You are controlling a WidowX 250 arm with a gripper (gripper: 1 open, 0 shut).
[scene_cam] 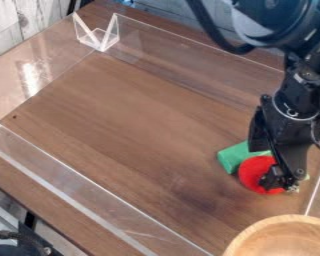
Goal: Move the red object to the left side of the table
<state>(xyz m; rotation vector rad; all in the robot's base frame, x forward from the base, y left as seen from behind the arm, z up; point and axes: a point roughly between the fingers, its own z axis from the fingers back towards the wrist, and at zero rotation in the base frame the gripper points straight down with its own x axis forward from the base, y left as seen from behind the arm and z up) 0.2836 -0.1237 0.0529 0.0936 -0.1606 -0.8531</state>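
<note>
The red object lies on the dark wood tabletop at its right side, far from the left side where it must go. The end effector points down over it with its fingers spread wide; one finger stands in front of the ball and hides part of it, so I cannot tell if any finger touches it. It is not pinched yet.

The first risk, in my judgement, is the round shape. If the fingers close off centre, the ball can squeeze out and roll away across the smooth wood.

The second risk is the green block, which sits just beside the ball on its left, perhaps touching. A closing finger may catch the block and push it, or grip both things together.

The wooden bowl is near, at the lower right corner; a loose ball could roll against it. The clear acrylic walls border the tabletop and would probably stop it.
</note>
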